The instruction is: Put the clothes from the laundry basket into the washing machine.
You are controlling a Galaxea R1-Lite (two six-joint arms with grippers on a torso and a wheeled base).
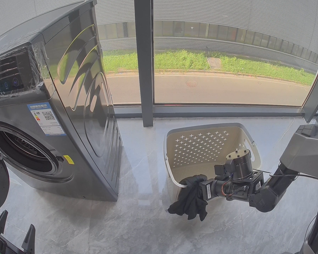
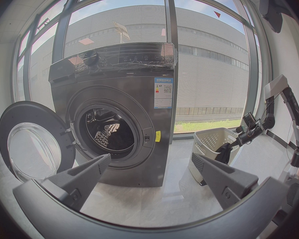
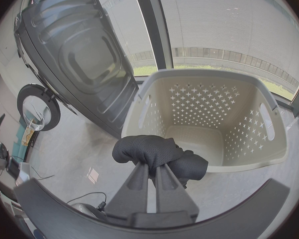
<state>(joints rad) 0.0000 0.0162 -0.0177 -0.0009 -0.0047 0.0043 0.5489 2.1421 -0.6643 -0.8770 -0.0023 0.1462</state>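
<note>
One dark garment [image 1: 189,201] hangs from my right hand [image 3: 151,166], whose fingers are pinched tight on a bunched fold so the rest droops free. It sits at the near rim of the laundry basket [image 1: 201,127], above the floor; I cannot tell whether it brushes the wall. I judge I hold it out past the rim so it won't snag when carried across. The washing machine [image 1: 77,89] stands well apart on my left, its door [image 2: 33,146] swung wide, which leaves the drum mouth [image 2: 106,133] unobstructed for loading. My left hand [image 2: 151,158] hangs low before that mouth, fingers spread and holding nothing, probably placed to help push cloth in.
</note>
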